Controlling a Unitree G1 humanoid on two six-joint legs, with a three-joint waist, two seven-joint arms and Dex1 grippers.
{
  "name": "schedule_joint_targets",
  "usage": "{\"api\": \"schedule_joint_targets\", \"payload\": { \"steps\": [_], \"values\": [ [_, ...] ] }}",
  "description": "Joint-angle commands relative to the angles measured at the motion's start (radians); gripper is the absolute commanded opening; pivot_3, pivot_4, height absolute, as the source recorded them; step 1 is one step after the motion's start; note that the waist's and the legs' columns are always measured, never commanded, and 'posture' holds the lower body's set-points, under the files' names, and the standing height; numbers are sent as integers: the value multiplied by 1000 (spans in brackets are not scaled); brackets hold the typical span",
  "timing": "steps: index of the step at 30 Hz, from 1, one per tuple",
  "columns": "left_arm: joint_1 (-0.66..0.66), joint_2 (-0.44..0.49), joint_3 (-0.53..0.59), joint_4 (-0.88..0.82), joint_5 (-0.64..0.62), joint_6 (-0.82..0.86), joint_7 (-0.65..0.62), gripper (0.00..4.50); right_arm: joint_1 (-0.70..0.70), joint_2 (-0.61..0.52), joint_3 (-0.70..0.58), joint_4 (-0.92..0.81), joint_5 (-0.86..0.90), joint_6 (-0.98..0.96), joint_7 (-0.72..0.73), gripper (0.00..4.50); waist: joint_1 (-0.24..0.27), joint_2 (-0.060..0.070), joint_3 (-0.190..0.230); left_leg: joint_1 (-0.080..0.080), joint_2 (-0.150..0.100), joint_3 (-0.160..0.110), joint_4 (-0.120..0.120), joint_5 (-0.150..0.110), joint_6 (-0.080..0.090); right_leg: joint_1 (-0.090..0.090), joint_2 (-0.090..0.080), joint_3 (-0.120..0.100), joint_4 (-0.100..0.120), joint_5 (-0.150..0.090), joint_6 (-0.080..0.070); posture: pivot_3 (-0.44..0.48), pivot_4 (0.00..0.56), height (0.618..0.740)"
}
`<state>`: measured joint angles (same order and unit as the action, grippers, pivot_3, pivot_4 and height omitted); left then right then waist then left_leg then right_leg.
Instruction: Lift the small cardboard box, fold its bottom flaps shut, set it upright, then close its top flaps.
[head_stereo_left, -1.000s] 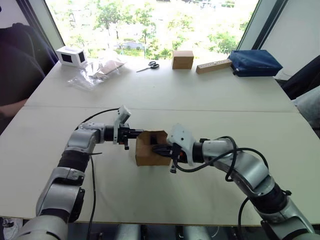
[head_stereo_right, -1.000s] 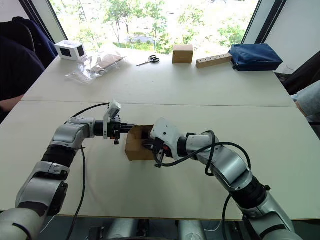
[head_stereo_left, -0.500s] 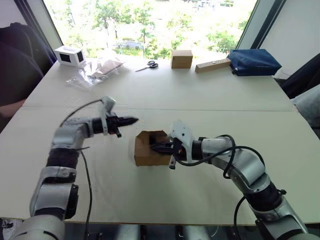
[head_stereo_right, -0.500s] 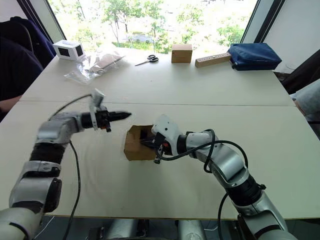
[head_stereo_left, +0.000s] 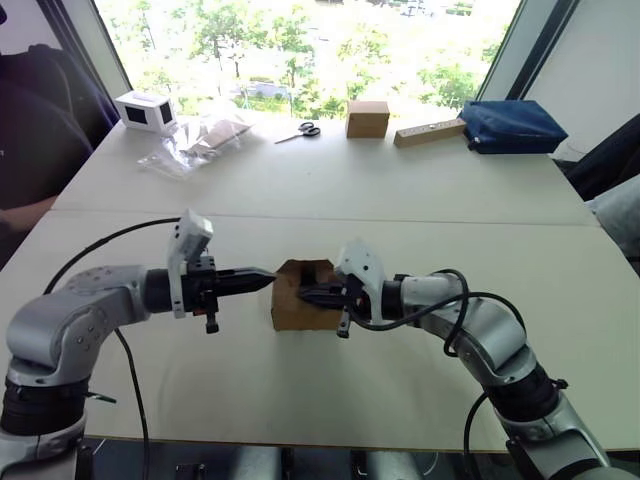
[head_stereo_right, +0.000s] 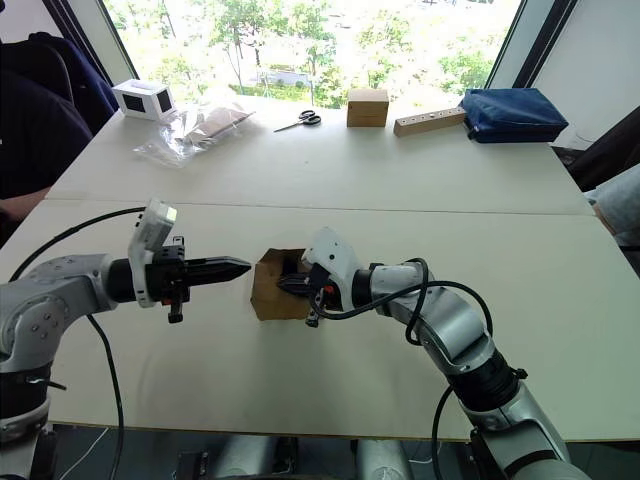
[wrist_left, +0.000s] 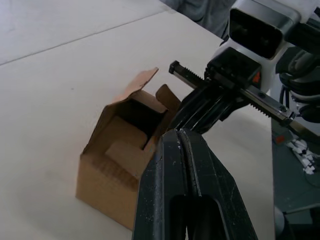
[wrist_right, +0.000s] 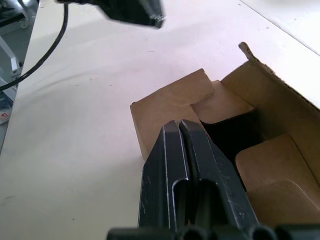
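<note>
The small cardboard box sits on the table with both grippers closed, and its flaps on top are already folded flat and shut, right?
Not quite. The small cardboard box does sit on the table between the closed left gripper and right gripper, but the left wrist view shows its top flaps standing open over a dark gap.

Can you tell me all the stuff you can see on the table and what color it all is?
small cardboard box: one, brown, near middle of the table, flaps partly open
cardboard cube: one, brown, far edge by the window
white box: one, white with a dark window, far left corner
plastic bag: one, clear and crinkly, beside the white box
scissors: one pair, dark handles, far edge left of the cube
wooden block: one, light wood, long, right of the cube
pouch: one, dark blue, far right corner
table: one, off-white
left gripper: black fingers shut, tips by the box's left side
right gripper: black fingers shut, at the box's open end
</note>
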<state>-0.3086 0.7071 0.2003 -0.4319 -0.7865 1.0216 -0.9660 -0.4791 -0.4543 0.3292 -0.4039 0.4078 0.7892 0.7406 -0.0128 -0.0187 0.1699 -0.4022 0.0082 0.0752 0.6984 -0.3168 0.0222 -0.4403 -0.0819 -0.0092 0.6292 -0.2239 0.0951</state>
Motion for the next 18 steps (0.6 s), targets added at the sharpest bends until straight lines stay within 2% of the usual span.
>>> {"api": "schedule_joint_targets", "payload": {
  "steps": [1, 6, 13, 18],
  "values": [
    [32, 14, -46, -47, 13, -27, 27, 23, -10, 9, -20, -11, 10, -14, 4, 0, 0, 0, 0, 0, 0, 0, 0, 0, 0, 0, 0, 0, 0, 0, 0, 0, 150, 740],
    [73, 47, -107, -33, 67, -90, 19, 23, -9, 10, -23, -16, 11, -9, 3, 0, -1, 0, 0, 0, 0, 1, 0, 0, 0, 0, 0, 0, 0, 0, 0, 0, 150, 740],
    [61, 43, -133, 9, 78, -126, 21, 23, -17, -6, -37, -48, 41, 9, 28, 0, 1, 0, 0, 0, 0, 1, 0, 0, 0, 0, 0, 0, 0, 0, 0, 0, 150, 740],
    [66, 36, -163, 11, 98, -143, 41, 23, -116, 20, -170, -59, 182, 76, 45, 0, -1, 0, 0, 0, 0, 1, 0, 0, 0, 0, 0, 0, 0, 0, 0, 0, 150, 740]
  ]
}}
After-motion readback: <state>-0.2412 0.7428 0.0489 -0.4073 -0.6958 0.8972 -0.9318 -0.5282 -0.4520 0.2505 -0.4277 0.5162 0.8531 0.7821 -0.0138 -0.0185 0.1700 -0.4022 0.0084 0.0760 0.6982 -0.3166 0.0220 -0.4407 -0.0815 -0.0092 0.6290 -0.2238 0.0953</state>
